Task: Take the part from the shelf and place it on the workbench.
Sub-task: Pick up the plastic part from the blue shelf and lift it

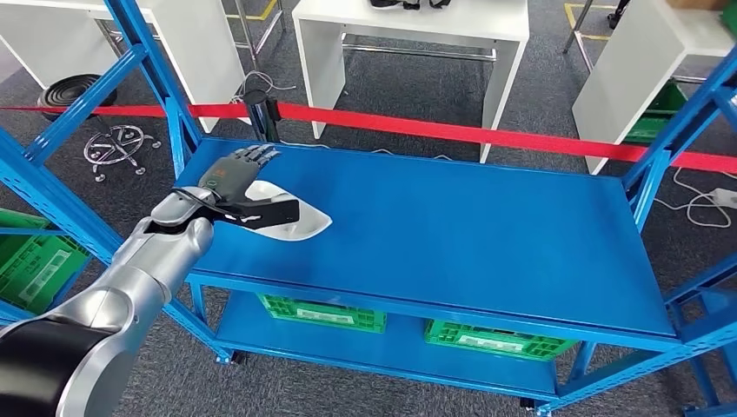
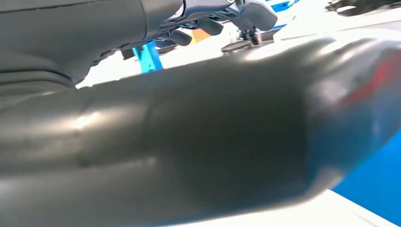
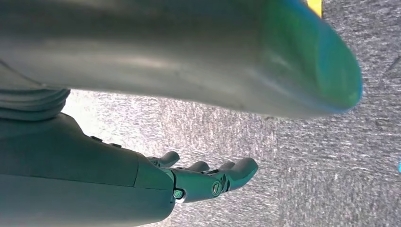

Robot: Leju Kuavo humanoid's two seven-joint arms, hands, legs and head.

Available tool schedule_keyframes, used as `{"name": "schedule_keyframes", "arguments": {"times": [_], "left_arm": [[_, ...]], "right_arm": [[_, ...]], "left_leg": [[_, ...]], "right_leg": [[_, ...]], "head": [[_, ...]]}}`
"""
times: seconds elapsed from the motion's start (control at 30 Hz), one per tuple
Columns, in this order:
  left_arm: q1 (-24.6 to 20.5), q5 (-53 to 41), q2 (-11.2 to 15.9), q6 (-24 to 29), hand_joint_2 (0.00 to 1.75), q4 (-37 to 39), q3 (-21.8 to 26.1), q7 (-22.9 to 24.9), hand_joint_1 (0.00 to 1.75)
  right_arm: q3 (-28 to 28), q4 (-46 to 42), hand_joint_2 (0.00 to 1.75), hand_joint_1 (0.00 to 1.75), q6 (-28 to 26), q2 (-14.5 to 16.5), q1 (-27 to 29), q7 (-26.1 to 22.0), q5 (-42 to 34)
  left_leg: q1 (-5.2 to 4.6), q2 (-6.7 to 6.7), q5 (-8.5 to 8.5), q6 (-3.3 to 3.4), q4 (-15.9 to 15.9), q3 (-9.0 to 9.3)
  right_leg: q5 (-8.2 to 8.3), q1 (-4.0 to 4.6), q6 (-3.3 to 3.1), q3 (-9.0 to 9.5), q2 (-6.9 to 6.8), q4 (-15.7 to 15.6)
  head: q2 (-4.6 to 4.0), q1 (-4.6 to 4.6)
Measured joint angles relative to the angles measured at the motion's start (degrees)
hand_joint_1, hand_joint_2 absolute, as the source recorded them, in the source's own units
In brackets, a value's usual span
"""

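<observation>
The part [image 1: 306,228] is a flat white piece with a pointed end, lying on the blue shelf board [image 1: 487,226] near its left end. My left hand [image 1: 230,178] is over it: the dark wrist-camera mount shows across the part, and the fingers [image 1: 254,156] stretch out flat toward the back of the shelf. In the left wrist view the thumb [image 2: 189,142] looms large, with a strip of the white part [image 2: 288,215] beyond it and the other fingers on its opposite side. My right hand [image 3: 203,179] hangs over grey carpet, fingers loosely apart and holding nothing.
Blue uprights [image 1: 152,61] frame the shelf on the left and on the right [image 1: 669,139]. Green crates [image 1: 322,313] [image 1: 495,339] sit on the lower level. A red barrier tape [image 1: 434,130] runs behind the shelf, with white tables [image 1: 417,26] beyond it.
</observation>
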Motion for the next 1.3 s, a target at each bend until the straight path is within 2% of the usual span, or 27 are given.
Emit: {"name": "schedule_keyframes", "arguments": {"times": [0.03, 0.1, 0.17, 0.27, 0.3, 0.4, 0.53, 0.6, 0.73, 0.93, 1.3], "left_arm": [[0.0, 0.2, 0.0, -0.2, 0.0, 0.0, 0.0, -0.5, 0.0], [-0.1, 0.4, 0.0, -0.3, 0.0, -0.1, 0.0, -1.0, 0.0], [-0.2, 0.4, 0.0, -0.5, 0.0, -0.2, 0.0, -1.3, 0.0], [-0.3, 0.4, 0.0, -0.6, 0.0, -0.2, 0.0, -1.7, 0.0], [-0.3, 0.4, 0.0, -0.6, 0.0, -0.2, 0.0, -1.8, 0.0], [-0.3, 0.4, 0.0, -0.7, 0.0, -0.2, 0.0, -1.9, 0.0], [-0.3, 0.4, 0.0, -0.7, 0.0, -0.2, 0.0, -1.9, 0.0], [-0.4, 0.4, 0.0, -1.0, 0.0, -0.2, 0.0, -2.2, 0.0], [-0.4, 0.9, 0.3, -1.9, 1.75, -0.2, 0.0, -5.4, 0.0], [0.0, 1.3, 0.8, -3.1, 1.75, -0.2, 0.0, -9.4, 0.0], [4.7, 2.3, 0.3, -2.7, 1.75, -0.7, -3.3, -15.9, 0.0]], "right_arm": [[0.0, 0.0, 0.0, 0.0, 0.0, 0.0, -0.1, 0.0, 0.1], [0.0, 0.0, 0.0, 0.0, 0.0, 0.0, -0.1, -0.1, 0.1], [-0.1, 0.0, 0.0, 0.0, 0.0, 0.0, -0.1, -0.2, 0.2], [-0.1, 0.0, 0.0, 0.0, 0.0, 0.0, 0.0, -0.4, 0.2], [-0.2, 0.0, 0.0, 0.0, 0.0, 0.0, 0.0, -0.4, 0.1], [-0.2, 0.0, 0.0, 0.0, 0.0, 0.0, 0.0, -0.4, 0.1], [-0.2, 0.0, 0.0, 0.0, 0.0, 0.0, 0.0, -0.4, 0.2], [-0.2, 0.0, 0.0, 0.0, 0.0, 0.0, 0.0, -0.5, 0.2], [-0.3, 0.0, 0.0, 0.0, 0.1, 0.0, 0.0, -0.5, 0.1], [-0.9, 0.0, 0.0, 0.0, 0.1, 0.0, 0.0, -0.5, -0.1], [-1.5, 0.0, 0.0, 0.0, 0.1, 0.0, 0.0, -0.5, -0.3]], "left_leg": [[-0.11, -0.08, -0.03, -0.34, 0.2, -0.12], [-0.2, -0.13, -0.41, -0.29, 0.2, -0.38], [-0.24, -0.09, -0.62, 0.31, -0.1, -0.46], [-0.27, -0.07, 0.51, 1.22, -0.5, -0.15], [-0.26, -0.08, 0.92, 1.13, -0.6, -0.06], [-0.23, -0.09, 1.34, 0.15, -0.8, 0.04], [-0.18, -0.09, 1.22, -0.87, -0.9, 0.04], [-0.17, -0.09, 1.14, -1.14, -1.0, 0.0], [-0.18, -0.09, 1.09, -1.23, -1.0, -0.07], [-0.2, -0.12, 1.06, -1.17, -0.9, -0.21], [-0.26, -0.13, 0.95, -0.81, -0.8, -0.32]], "right_leg": [[-0.13, 0.09, -0.65, -0.15, 0.13, 0.1], [-0.18, -0.02, -1.43, -0.28, 0.18, -0.3], [0.12, -0.03, -1.71, -0.29, 0.19, -0.5], [0.42, 0.11, -2.21, -0.4, 0.25, -0.5], [0.47, 0.16, -2.3, -0.46, 0.26, -0.5], [0.54, 0.21, -2.42, -0.6, 0.25, -0.4], [0.49, 0.24, -2.43, -0.64, 0.24, -0.4], [0.46, 0.23, -2.42, -0.63, 0.24, -0.5], [0.51, 0.22, -2.32, -0.55, 0.24, -0.8], [0.69, 0.23, -1.92, -0.48, 0.23, -1.1], [0.77, 0.1, -1.38, -0.36, 0.23, -1.4]], "head": [[0.0, -0.08], [0.0, -0.21], [0.0, -0.25], [0.0, -0.25], [0.0, -0.25], [0.0, -0.25], [0.0, -0.23], [0.0, -0.22], [0.0, -0.22], [0.0, -0.22], [0.0, -0.22]]}}
